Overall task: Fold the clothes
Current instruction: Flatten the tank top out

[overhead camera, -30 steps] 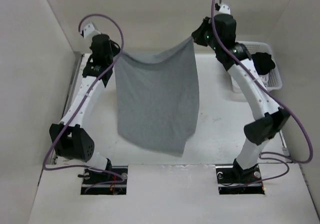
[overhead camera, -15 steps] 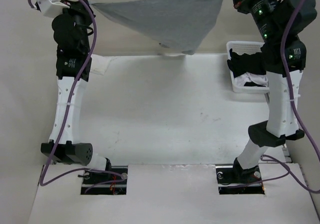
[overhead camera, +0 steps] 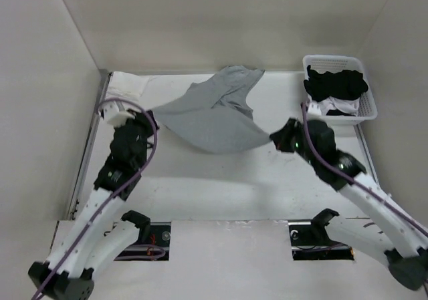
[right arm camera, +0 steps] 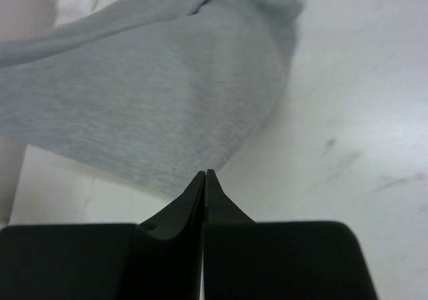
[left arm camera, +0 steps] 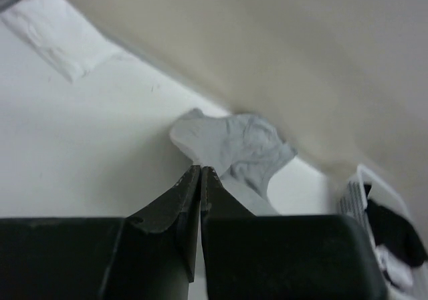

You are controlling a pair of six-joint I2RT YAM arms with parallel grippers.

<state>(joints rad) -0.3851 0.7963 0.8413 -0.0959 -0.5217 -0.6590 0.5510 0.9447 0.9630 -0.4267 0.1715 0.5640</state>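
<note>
One white bench (overhead camera: 200, 180). One mid-grey jersey tank top (overhead camera: 214, 116) over its far centre, strap end lying by the back wall, near edge lifted and stretched between two arms. One white plastic basket (overhead camera: 333, 59) far right. One small white cloth (overhead camera: 130, 83) far left. Two black claws: left claw (overhead camera: 148, 117) and right claw (overhead camera: 273, 140), each pinched shut on a garment corner. Half a second earlier held high aloft, now lowered.

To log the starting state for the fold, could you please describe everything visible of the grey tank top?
The plain mid-grey sleeveless jersey tank top looks soft and lightly wrinkled. Its hem is stretched between the left end effector and right end effector, each shut on a corner. Its strap end lies bunched on the far side of the white table.
</note>
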